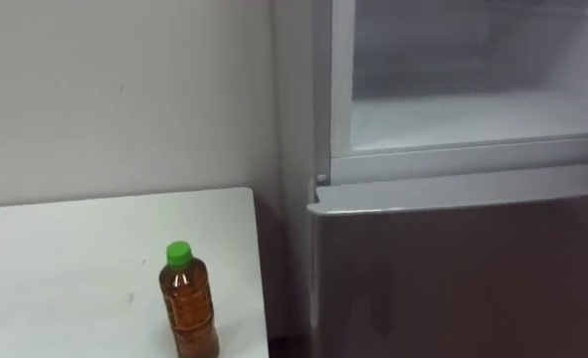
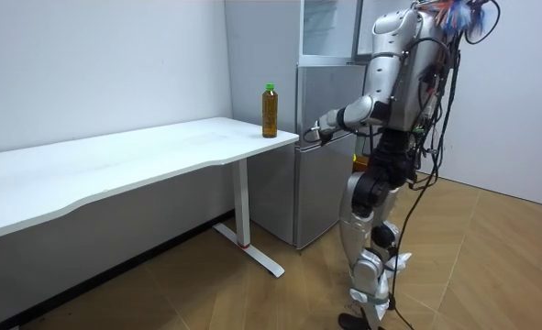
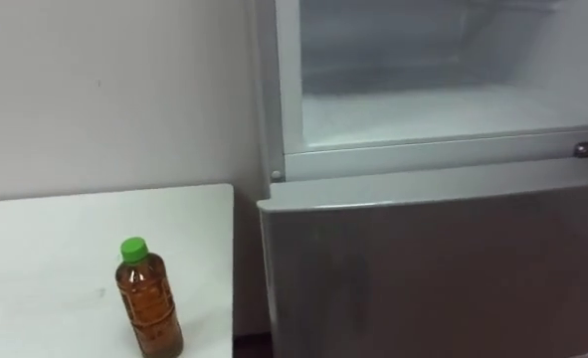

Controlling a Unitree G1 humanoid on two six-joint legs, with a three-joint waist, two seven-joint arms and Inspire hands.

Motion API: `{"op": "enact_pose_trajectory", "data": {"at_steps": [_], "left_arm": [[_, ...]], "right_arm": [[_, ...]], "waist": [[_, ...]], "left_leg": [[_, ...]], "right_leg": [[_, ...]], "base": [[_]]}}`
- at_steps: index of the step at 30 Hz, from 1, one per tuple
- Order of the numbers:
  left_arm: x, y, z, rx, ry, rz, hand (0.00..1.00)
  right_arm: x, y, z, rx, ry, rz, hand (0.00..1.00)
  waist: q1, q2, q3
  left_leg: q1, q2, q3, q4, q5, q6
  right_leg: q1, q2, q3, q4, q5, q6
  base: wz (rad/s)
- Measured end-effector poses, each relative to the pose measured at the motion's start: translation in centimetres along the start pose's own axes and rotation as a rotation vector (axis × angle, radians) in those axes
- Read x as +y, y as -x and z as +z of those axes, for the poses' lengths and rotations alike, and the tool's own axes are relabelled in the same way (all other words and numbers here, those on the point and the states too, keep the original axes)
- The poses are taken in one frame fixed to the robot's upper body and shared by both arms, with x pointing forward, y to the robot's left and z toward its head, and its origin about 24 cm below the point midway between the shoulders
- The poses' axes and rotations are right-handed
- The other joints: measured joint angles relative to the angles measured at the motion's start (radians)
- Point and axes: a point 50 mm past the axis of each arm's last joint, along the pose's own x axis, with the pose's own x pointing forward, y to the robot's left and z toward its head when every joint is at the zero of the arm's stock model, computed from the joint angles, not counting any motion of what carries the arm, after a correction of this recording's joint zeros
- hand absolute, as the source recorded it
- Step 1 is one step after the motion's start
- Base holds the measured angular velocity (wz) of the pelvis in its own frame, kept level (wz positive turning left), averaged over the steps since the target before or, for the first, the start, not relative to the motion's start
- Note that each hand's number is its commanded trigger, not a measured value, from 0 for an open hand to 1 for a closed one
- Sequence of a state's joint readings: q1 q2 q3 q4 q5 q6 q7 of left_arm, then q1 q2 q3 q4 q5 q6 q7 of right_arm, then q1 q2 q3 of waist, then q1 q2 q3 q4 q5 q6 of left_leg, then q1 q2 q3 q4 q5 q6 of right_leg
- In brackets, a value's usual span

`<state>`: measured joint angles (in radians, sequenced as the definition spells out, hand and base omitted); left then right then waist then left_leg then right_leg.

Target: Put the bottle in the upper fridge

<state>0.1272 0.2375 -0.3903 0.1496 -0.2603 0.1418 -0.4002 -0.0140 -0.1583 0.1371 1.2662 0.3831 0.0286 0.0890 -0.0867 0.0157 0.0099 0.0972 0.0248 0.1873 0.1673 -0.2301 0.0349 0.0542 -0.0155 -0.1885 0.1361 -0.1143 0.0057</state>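
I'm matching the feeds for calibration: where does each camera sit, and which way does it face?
Left eye view: on the head, looking down at bottle, table and fridge, upper compartment open.
Right eye view: same head, same scene from slightly aside.
Room view: stands in the room, facing the whole robot, left hand toward the table.
All share bottle, table, fridge.

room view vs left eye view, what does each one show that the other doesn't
The room view adds the robot standing before the fridge, its left hand held out near the table corner, the table's white legs and the wooden floor. The left eye view adds a look into the open upper compartment, at its pale shelf. Both share the green-capped bottle of brown drink, upright near the corner of the white table, beside the grey fridge.
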Motion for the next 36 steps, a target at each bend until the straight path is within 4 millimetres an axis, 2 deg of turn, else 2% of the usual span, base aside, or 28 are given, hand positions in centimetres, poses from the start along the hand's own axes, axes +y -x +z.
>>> {"op": "enact_pose_trajectory", "data": {"at_steps": [3, 6, 8, 10, 11, 17, 20, 24, 25, 27, 28, 36], "left_arm": [[0.6, 0.3, -2.1, 0.088, -0.003, 0.055, 0.0], [1.4, 0.7, -5.3, 0.191, 0.019, 0.135, 0.0], [2.1, 1.9, -8.3, 0.306, 0.056, 0.209, 0.0], [2.4, 3.1, -10.1, 0.368, 0.101, 0.267, 0.0], [2.5, 3.7, -11.0, 0.396, 0.125, 0.299, 0.0], [2.4, 6.3, -14.8, 0.479, 0.247, 0.488, 0.0], [2.3, 7.7, -16.3, 0.521, 0.32, 0.582, 0.0], [2.0, 8.7, -17.2, 0.526, 0.397, 0.683, 0.0], [1.7, 8.9, -17.5, 0.529, 0.423, 0.71, 0.0], [1.4, 9.3, -18.1, 0.542, 0.468, 0.747, 0.0], [1.3, 9.4, -18.2, 0.541, 0.494, 0.773, 0.0], [1.1, 10.1, -19.0, 0.569, 0.571, 0.85, 0.0]], "right_arm": [[0.5, 0.0, 0.0, -0.009, 0.027, 0.01, 0.0], [0.8, -0.1, 0.1, -0.015, 0.047, 0.015, 0.0], [0.8, -0.1, 0.3, -0.025, 0.048, 0.017, 0.0], [0.8, -0.1, 0.2, -0.025, 0.047, 0.016, 0.0], [0.7, 0.0, 0.0, -0.02, 0.047, 0.014, 0.0], [0.9, 0.0, -0.4, -0.03, 0.076, 0.018, 0.0], [0.8, 0.1, -0.7, -0.033, 0.077, 0.015, 0.0], [0.7, 0.2, -1.2, -0.022, 0.074, 0.011, 0.0], [0.6, 0.2, -1.6, -0.014, 0.072, 0.01, 0.0], [0.5, 0.3, -2.0, -0.005, 0.073, 0.006, 0.0], [0.5, 0.3, -2.1, -0.002, 0.085, 0.002, 0.0], [0.1, 0.4, -2.7, 0.011, 0.092, -0.039, 0.0]], "waist": [[0.02, -0.004, 0.0008], [0.041, -0.006, -0.0003], [0.045, -0.008, -0.0014], [0.043, -0.012, -0.0038], [0.053, -0.014, -0.0056], [0.092, -0.019, -0.0073], [0.102, -0.019, -0.0074], [0.121, -0.019, -0.007], [0.124, -0.017, -0.0015], [0.127, -0.019, -0.002], [0.13, -0.024, 0.0005], [0.147, -0.018, -0.0047]], "left_leg": [[-0.003, 0.0, -0.005, 0.0, 0.0, 0.0], [-0.003, -0.001, -0.009, 0.0, 0.0, 0.0], [-0.004, -0.002, -0.013, -0.001, 0.0, 0.0], [-0.01, -0.005, -0.028, 0.001, 0.001, 0.001], [-0.015, -0.006, -0.032, 0.001, 0.001, 0.001], [-0.016, -0.007, -0.045, 0.001, 0.001, 0.001], [-0.015, -0.007, -0.056, 0.002, 0.001, 0.001], [-0.009, -0.007, -0.061, 0.003, 0.001, 0.001], [0.003, -0.007, -0.064, 0.0, 0.001, 0.001], [0.009, -0.008, -0.069, 0.0, 0.001, 0.001], [0.013, -0.009, -0.065, -0.001, 0.001, 0.001], [0.018, -0.01, -0.055, 0.001, 0.001, 0.001]], "right_leg": [[0.0, -0.002, -0.013, 0.0, 0.0, 0.0], [0.002, -0.003, -0.016, 0.0, -0.001, 0.001], [0.003, -0.004, -0.022, -0.001, -0.001, 0.001], [0.003, -0.008, -0.037, 0.0, -0.005, 0.001], [0.002, -0.01, -0.042, 0.0, -0.006, 0.002], [0.009, -0.011, -0.049, 0.0, -0.007, 0.003], [0.014, -0.012, -0.062, 0.0, -0.008, 0.002], [0.023, -0.012, -0.065, 0.0, -0.009, 0.001], [0.035, -0.012, -0.065, 0.0, -0.01, 0.003], [0.043, -0.012, -0.065, 0.0, -0.011, 0.004], [0.044, -0.012, -0.063, 0.0, -0.011, 0.004], [0.044, -0.012, -0.049, 0.001, -0.011, 0.004]], "base": [[0.06], [0.04], [0.06], [0.18], [0.15], [0.07], [0.12], [0.04], [0.11], [0.05], [-0.09], [-0.04]]}}
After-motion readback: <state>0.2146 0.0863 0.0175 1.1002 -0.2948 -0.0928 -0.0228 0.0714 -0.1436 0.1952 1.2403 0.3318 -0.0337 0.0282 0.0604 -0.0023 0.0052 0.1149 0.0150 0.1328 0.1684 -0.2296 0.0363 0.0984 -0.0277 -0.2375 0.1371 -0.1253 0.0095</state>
